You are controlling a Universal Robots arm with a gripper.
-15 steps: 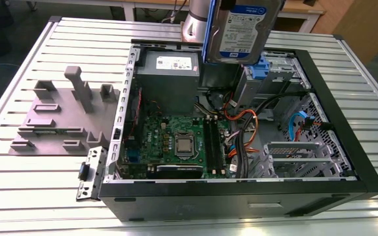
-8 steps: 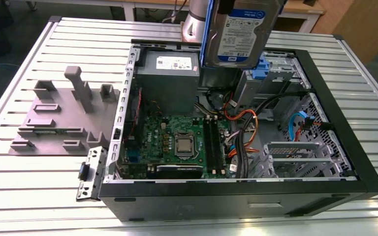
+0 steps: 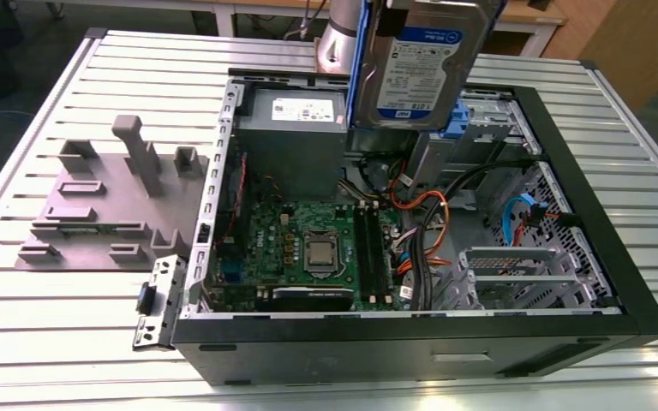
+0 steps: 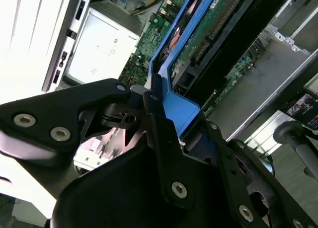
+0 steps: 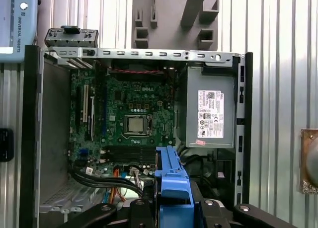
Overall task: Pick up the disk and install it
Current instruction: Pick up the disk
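A grey holder (image 3: 112,205) sits near the tabletop's (image 3: 55,325) edge at the exterior view's left. Beside it lies the open computer case (image 3: 421,334). Above the case's far side the disk (image 3: 427,60) hangs upright, with the gripper's (image 4: 158,103) jaws clamped on its blue end tab.

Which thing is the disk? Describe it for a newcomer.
Find the open black computer case. Above it the pincer holds the disk upright: flat, silver-grey. Blue side rails and a white-and-blue label separate it from the grey power-supply box inside.
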